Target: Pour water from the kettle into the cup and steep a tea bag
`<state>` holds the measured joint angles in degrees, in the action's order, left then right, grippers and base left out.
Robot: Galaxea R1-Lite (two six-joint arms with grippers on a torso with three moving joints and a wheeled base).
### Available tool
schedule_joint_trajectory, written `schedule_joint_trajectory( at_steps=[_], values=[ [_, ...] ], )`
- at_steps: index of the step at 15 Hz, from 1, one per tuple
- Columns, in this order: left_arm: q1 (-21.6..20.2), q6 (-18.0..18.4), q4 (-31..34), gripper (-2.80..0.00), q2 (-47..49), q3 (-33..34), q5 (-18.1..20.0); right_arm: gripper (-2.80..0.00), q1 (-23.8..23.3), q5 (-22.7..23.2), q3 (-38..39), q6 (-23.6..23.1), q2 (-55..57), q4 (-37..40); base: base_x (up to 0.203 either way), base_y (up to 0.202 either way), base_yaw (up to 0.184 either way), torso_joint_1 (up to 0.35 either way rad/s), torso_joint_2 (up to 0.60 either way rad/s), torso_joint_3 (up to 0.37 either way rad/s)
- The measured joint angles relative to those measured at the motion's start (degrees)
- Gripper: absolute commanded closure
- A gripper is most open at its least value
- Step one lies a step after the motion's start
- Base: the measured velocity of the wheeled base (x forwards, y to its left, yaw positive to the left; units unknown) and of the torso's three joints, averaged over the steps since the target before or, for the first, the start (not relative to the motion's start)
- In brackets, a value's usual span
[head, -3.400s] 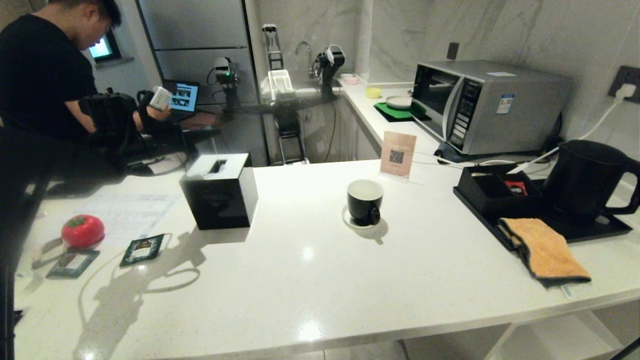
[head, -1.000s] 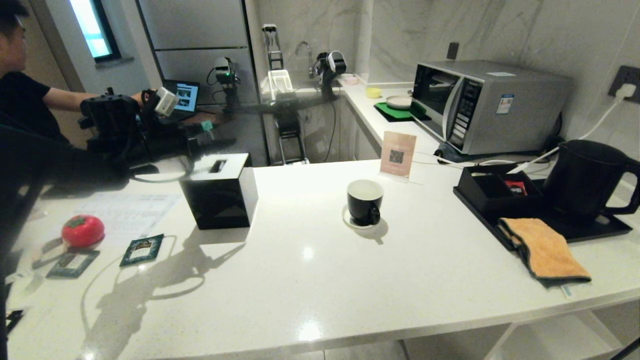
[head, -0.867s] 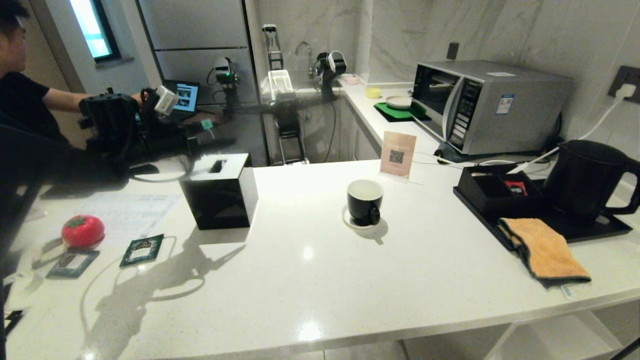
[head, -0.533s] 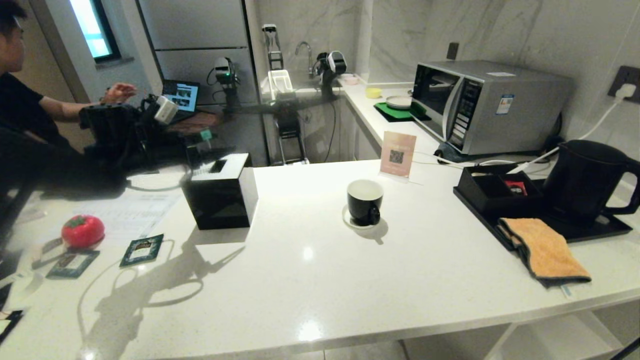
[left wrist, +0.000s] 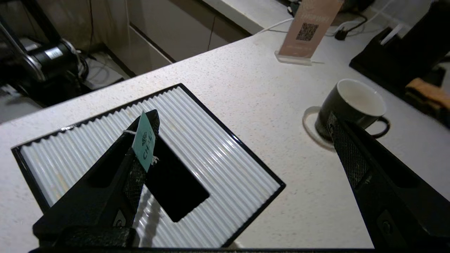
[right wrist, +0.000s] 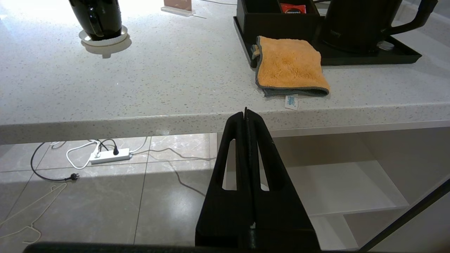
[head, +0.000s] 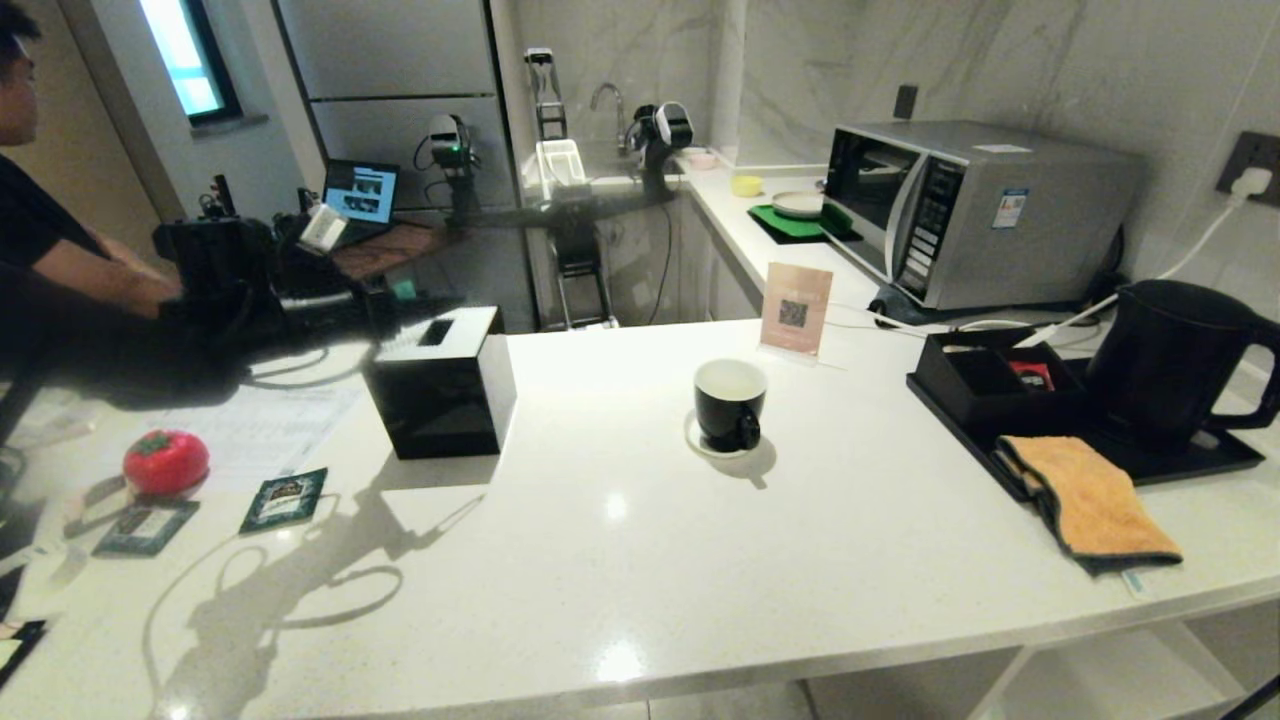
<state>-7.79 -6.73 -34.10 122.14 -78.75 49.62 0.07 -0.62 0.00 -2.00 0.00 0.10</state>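
The left claw [left wrist: 242, 133] hangs above the counter [head: 640, 560] with its jaws spread wide and nothing clamped between them. A small green tea tag [left wrist: 144, 146] with a bit of white string clings to the inner face of one finger [left wrist: 133, 175]. Directly beneath that finger sits the black tissue box [left wrist: 147, 168], its ribbed white top and dark slot facing up at the claw. Just past the tip of the other finger stands the cup [left wrist: 351, 105] on its white saucer [left wrist: 311, 124], white inside; whether it holds anything cannot be told. Farther beyond the cup from this claw are a card stand [left wrist: 306, 31] and the black tray [head: 1180, 460].

The right claw [right wrist: 246, 114] is clenched, fingers pressed flat together and holding nothing, parked higher than the counter top, just out past its front edge, over the tiled floor [right wrist: 88, 211]. Ahead of it and lower down, an orange cloth [right wrist: 288, 66] drapes over the tray's near edge. Behind the cloth, on the tray, the kettle [right wrist: 358, 24] stands upright. Beside the kettle is an open black organiser box [right wrist: 267, 21] with a red packet [right wrist: 292, 7] inside.

A person [head: 50, 240] is at the counter's far left corner.
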Motion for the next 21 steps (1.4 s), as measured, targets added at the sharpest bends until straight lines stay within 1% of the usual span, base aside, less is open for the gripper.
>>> schedule_joint_trajectory(
  at_steps=[3, 8, 11, 13, 16, 19, 21],
  values=[
    [0.1, -7.6, 1.1, -2.80, -1.1, -0.1, -2.7, 0.00, 0.0, 0.0, 0.0, 0.0, 0.0, 0.0, 0.000, 0.000, 0.000, 0.000, 0.00, 0.000],
    [0.3, -23.3, 1.3, -2.80, -3.6, -0.3, -4.0, 0.00, 0.0, 0.0, 0.0, 0.0, 0.0, 0.0, 0.000, 0.000, 0.000, 0.000, 0.00, 0.000],
    [0.8, -31.3, 2.9, -2.80, -5.0, -0.3, -6.6, 0.00, 0.0, 0.0, 0.0, 0.0, 0.0, 0.0, 0.000, 0.000, 0.000, 0.000, 0.00, 0.000],
    [1.3, -35.8, 3.4, -2.80, -5.7, -0.3, -8.0, 0.00, 0.0, 0.0, 0.0, 0.0, 0.0, 0.0, 0.000, 0.000, 0.000, 0.000, 0.00, 0.000],
    [2.1, -42.9, 4.8, -2.80, -6.9, -0.4, -8.3, 0.00, 0.0, 0.0, 0.0, 0.0, 0.0, 0.0, 0.000, 0.000, 0.000, 0.000, 0.00, 0.000],
    [2.8, -47.2, 7.1, -2.80, -7.9, -0.5, -8.5, 0.00, 0.0, 0.0, 0.0, 0.0, 0.0, 0.0, 0.000, 0.000, 0.000, 0.000, 0.00, 0.000],
    [3.3, -52.1, 7.3, -2.80, -8.7, -0.5, -9.4, 0.00, 0.0, 0.0, 0.0, 0.0, 0.0, 0.0, 0.000, 0.000, 0.000, 0.000, 0.00, 0.000]
  ],
)
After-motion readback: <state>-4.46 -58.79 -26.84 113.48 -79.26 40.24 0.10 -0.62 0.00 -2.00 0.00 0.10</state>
